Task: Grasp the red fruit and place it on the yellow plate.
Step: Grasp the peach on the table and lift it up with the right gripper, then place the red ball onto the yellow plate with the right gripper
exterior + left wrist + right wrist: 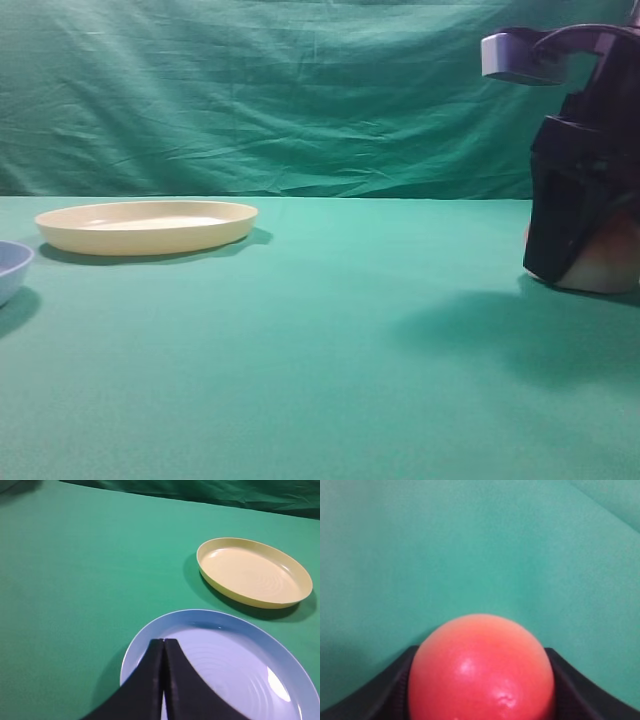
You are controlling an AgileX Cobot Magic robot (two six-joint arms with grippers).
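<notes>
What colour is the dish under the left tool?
Light blue dish, clearest in the left wrist view.

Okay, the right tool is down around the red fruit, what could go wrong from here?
1. The red fruit is smooth and round; with the right tool flanking it, it may squirt out or roll across the cloth.
2. The yellow plate sits far across the table, so a weak hold could drop the fruit on the way.
3. The light blue dish lies beside that plate, risking misplacement.
</notes>
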